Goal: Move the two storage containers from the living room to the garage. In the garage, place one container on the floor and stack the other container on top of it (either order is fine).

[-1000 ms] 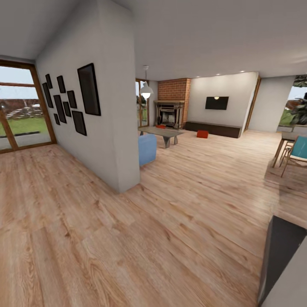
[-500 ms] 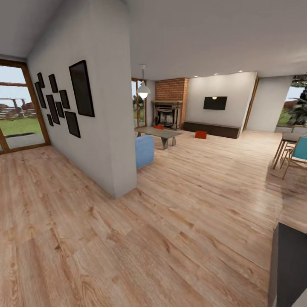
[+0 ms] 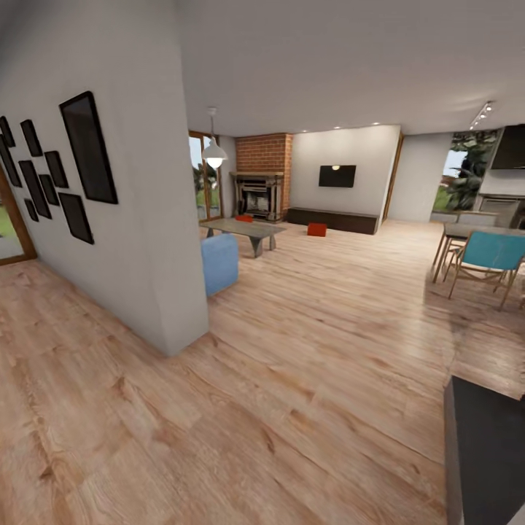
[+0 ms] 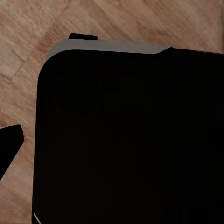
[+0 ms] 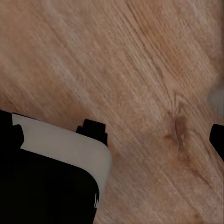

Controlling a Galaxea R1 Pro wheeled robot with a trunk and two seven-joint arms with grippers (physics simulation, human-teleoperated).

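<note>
Far across the wood floor (image 3: 313,350), by the fireplace (image 3: 259,193), I see both storage containers (image 3: 316,230); I'm approaching, next driving closer; I cannot tell either gripper's opening

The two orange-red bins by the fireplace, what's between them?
In the head view, bare wood-plank floor separates the storage container in front of the brick fireplace from the storage container beside the low dark cabinet.
</note>
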